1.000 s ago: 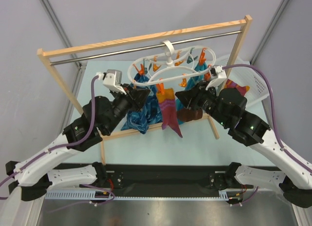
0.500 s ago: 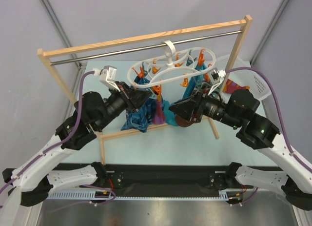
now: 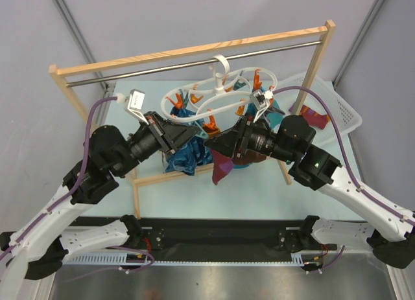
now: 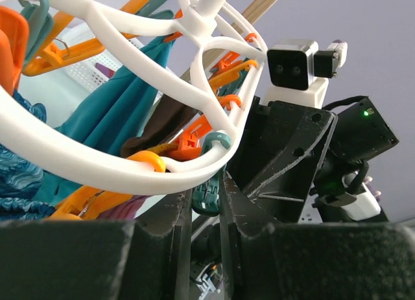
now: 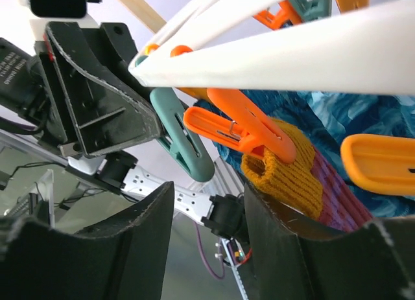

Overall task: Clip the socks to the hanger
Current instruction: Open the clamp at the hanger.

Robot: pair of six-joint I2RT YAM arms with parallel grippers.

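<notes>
The white ring hanger [image 3: 217, 96] hangs tilted by its hook from the metal bar. My left gripper [image 3: 192, 133] is shut on a grey-teal clip [image 4: 207, 195] under the ring [image 4: 117, 167]. My right gripper [image 3: 217, 144] is open just beside it, its fingers [image 5: 139, 235] around empty space below that same clip [image 5: 185, 144]. An orange clip [image 5: 237, 128] grips the orange cuff of a magenta-purple striped sock [image 5: 288, 173], which touches my right finger. That sock [image 3: 222, 169] dangles below the hanger. A dark brown sock [image 4: 162, 118] hangs behind, partly hidden.
The wooden-framed rack [image 3: 194, 50] with its metal bar [image 3: 130, 76] spans the table. Blue and teal cloths [image 3: 185, 159] hang from the hanger. A white basket [image 3: 337, 115] stands at the back right with a striped sock inside. Several orange clips dangle around the ring.
The right gripper has moved inward and both now meet under the hanger. The hanger has tilted and swung. The left gripper has closed on a teal clip. The striped sock has swung lower.
</notes>
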